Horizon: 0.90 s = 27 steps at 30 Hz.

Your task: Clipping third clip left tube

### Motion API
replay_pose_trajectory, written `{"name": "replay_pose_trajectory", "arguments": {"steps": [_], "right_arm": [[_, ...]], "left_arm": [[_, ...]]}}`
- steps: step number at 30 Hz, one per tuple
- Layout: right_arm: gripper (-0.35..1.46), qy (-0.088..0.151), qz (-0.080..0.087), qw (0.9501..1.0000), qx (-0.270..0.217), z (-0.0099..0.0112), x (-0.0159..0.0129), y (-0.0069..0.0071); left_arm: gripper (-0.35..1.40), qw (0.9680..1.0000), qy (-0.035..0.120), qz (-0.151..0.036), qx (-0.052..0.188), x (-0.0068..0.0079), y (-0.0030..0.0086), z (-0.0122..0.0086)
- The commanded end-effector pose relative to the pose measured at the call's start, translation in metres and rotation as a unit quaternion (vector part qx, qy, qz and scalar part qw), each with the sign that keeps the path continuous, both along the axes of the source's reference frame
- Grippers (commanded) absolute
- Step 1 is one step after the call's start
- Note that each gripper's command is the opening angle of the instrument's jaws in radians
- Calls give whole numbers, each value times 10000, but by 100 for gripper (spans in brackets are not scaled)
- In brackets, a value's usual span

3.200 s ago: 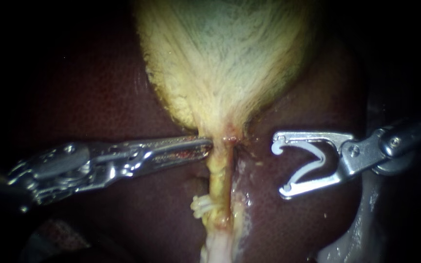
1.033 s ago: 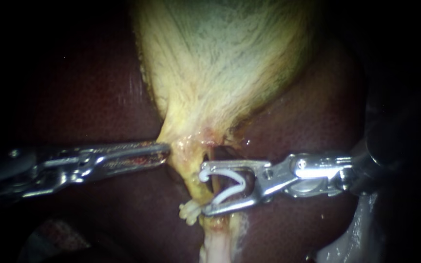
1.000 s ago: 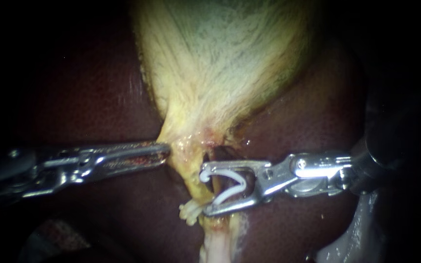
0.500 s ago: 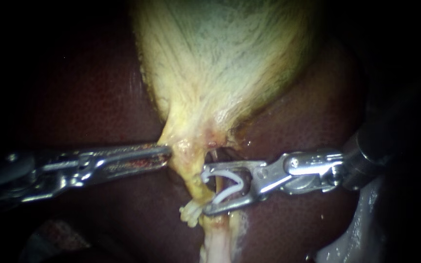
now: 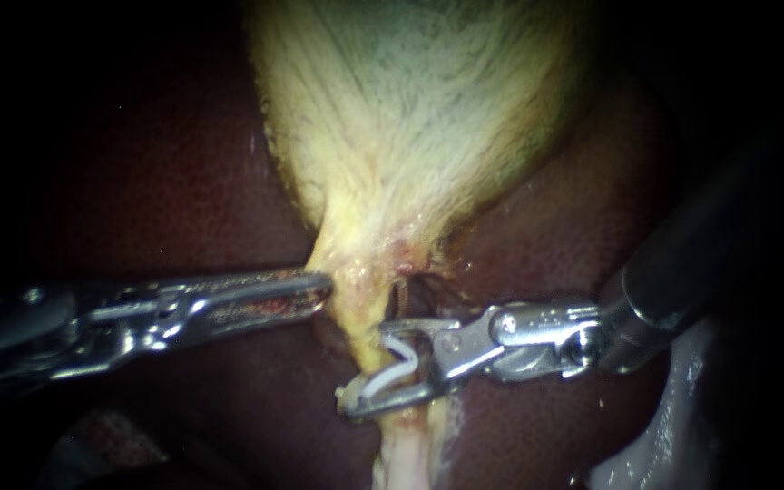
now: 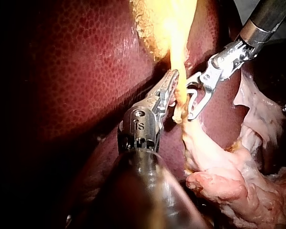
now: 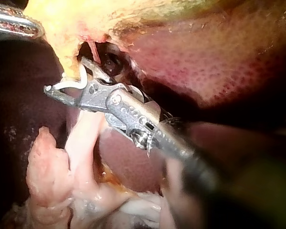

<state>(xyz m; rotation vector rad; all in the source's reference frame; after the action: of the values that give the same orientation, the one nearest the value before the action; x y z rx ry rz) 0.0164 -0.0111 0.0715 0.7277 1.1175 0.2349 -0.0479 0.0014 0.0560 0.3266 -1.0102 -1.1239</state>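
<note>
Squeezing evenly suits my right instrument, jaws narrowly holding the white plastic clip (astride the pale yellow tube). Avoid twisting.

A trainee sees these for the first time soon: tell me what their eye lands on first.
The pale yellow gallbladder fans out bright against the dark red liver and narrows to a tube. There the right instrument has its end effector around the tube, with a white clip in its jaws. The left instrument reaches the gallbladder's narrow end from the opposite side.
</note>
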Motion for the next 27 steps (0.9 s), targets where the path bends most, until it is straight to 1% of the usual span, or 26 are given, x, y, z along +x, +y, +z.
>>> {"name": "replay_pose_trajectory", "arguments": {"steps": [1,6,12,13,16,18,21,23,27], "right_arm": [[57,25,1,10000,27,0,1,0],[55,105,-43,9998,172,-2,2,-2],[54,216,-127,9991,339,-9,3,-6],[53,239,-122,9989,372,-10,3,-7],[52,265,-202,9985,441,-11,6,-6],[52,313,-292,9981,448,-10,8,-3],[52,273,-193,9986,411,-9,13,2],[52,274,-157,9986,417,-10,14,6],[51,271,-50,9986,461,-15,15,14]], "left_arm": [[-2,10000,-3,8,5,-1,0,1],[-2,10000,-4,9,5,-1,0,2],[-2,10000,-6,12,5,-2,2,5],[-2,10000,-6,12,5,-2,2,5],[-2,10000,-5,11,5,-2,3,6],[-2,10000,-4,9,5,-3,3,6],[-2,10000,-3,7,4,-4,3,6],[-2,10000,-2,6,4,-4,3,6],[-2,10000,-2,6,4,-4,3,6]]}}
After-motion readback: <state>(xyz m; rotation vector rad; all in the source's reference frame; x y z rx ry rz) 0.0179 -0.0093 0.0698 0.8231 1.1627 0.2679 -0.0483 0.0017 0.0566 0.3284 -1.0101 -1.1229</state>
